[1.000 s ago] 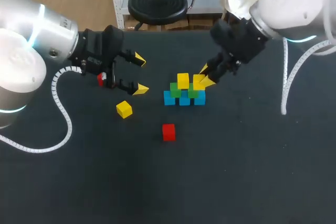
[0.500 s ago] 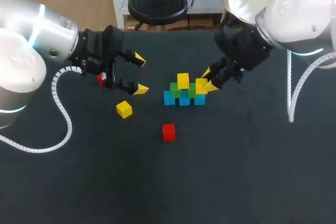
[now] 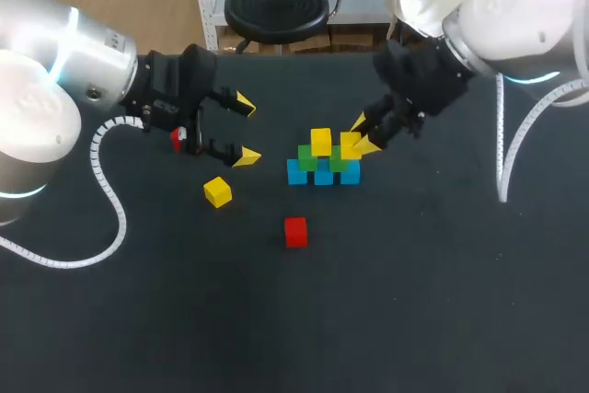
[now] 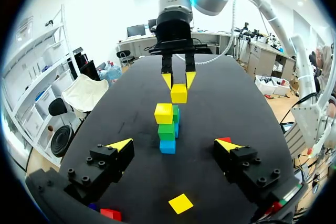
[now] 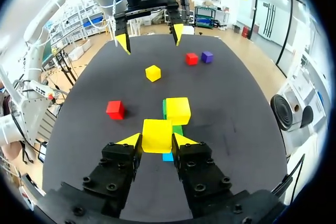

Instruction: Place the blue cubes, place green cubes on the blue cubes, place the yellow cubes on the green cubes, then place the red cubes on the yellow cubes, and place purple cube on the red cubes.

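Observation:
Three blue cubes (image 3: 323, 176) stand in a row, with two green cubes (image 3: 307, 156) on them. One yellow cube (image 3: 320, 142) sits across the gap between the two green cubes. My right gripper (image 3: 363, 134) is shut on a second yellow cube (image 3: 349, 145) (image 5: 157, 135), right over the right green cube (image 3: 340, 163); whether they touch I cannot tell. My left gripper (image 3: 245, 130) hangs open and empty to the left of the stack. A loose yellow cube (image 3: 218, 191) and a red cube (image 3: 295, 232) lie nearer the front.
Another red cube (image 5: 192, 59) and a purple cube (image 5: 207, 56) lie under my left gripper (image 5: 149, 32); from the head view only that red cube (image 3: 175, 140) shows. Bare black table (image 3: 414, 273) stretches in front and to the right.
My right gripper drifted slightly right and down with the yellow cube, then came back close to where it was. The left arm and the loose cubes have not moved.

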